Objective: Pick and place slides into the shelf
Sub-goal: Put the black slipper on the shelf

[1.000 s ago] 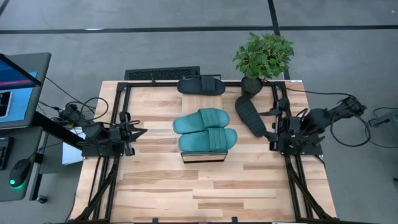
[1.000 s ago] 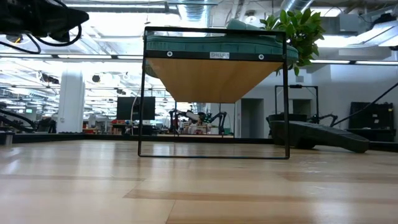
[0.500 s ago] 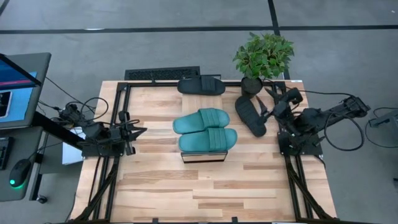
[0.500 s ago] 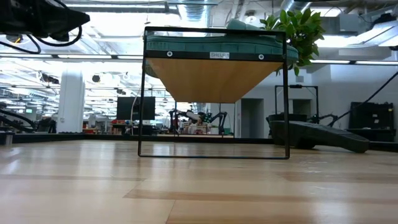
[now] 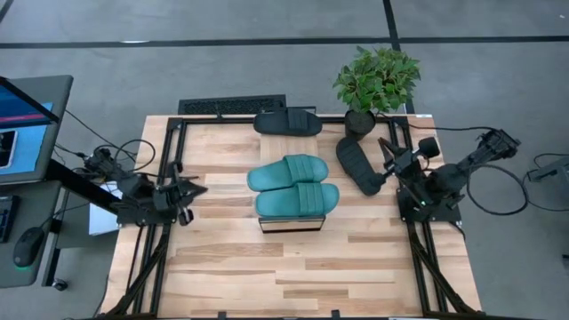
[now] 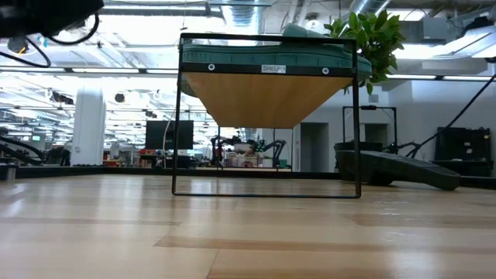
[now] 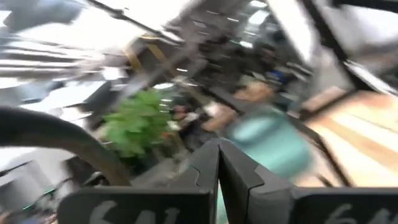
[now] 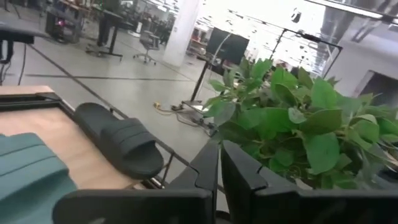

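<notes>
Two teal slides (image 5: 293,185) lie side by side on top of the shelf (image 5: 289,223) at the table's middle; in the low view they show on its top (image 6: 267,53). One black slide (image 5: 287,123) lies at the far edge. The other black slide (image 5: 358,165) lies on the tabletop to the right of the shelf. My right gripper (image 5: 388,151) hangs shut and empty above the table, just right of that slide, pointing toward the far edge and the plant (image 8: 219,144). My left gripper (image 5: 194,189) is shut and empty at the table's left (image 7: 218,142).
A potted plant (image 5: 376,82) stands at the far right corner, close behind the right gripper. A black metal frame (image 5: 169,169) runs along the table's edges. A keyboard (image 5: 231,105) lies past the far edge. Bare tabletop (image 5: 293,276) fills the near half.
My right gripper has moved from beside the black slide on the right, swung toward the far edge and shut with nothing between its fingers; the slide has stayed where it lay. My left gripper has lifted a little.
</notes>
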